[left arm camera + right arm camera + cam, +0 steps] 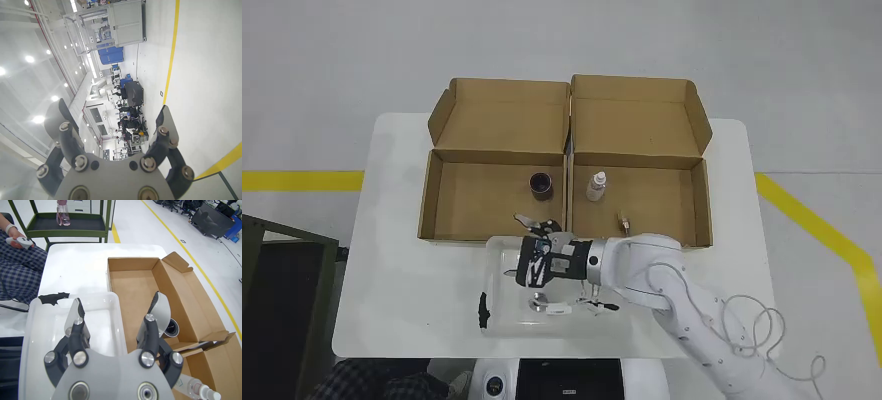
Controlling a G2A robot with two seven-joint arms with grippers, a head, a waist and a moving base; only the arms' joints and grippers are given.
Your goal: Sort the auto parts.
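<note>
The white table (pixel 392 200) carries two open cardboard boxes side by side at its far edge, with a clear plastic tray (pixel 500 262) in front of them, touching their near walls. My right gripper (pixel 117 297) hangs over the line where the tray meets the left box (pixel 462 200), fingers spread wide with nothing between them. One finger is above the tray and the other above the box floor. My left gripper (pixel 113 104) points out into the hall, fingers also wide apart and empty. A white spray bottle (pixel 596 185) stands in the right box (pixel 662 200), and a small metal part (pixel 623 221) lies near it. A dark round cup (pixel 172 328) stands in the left box. A flat black piece (pixel 52 298) sits on the tray's rim. Several small parts (pixel 542 303) lie in the tray; I cannot tell what they are.
</note>
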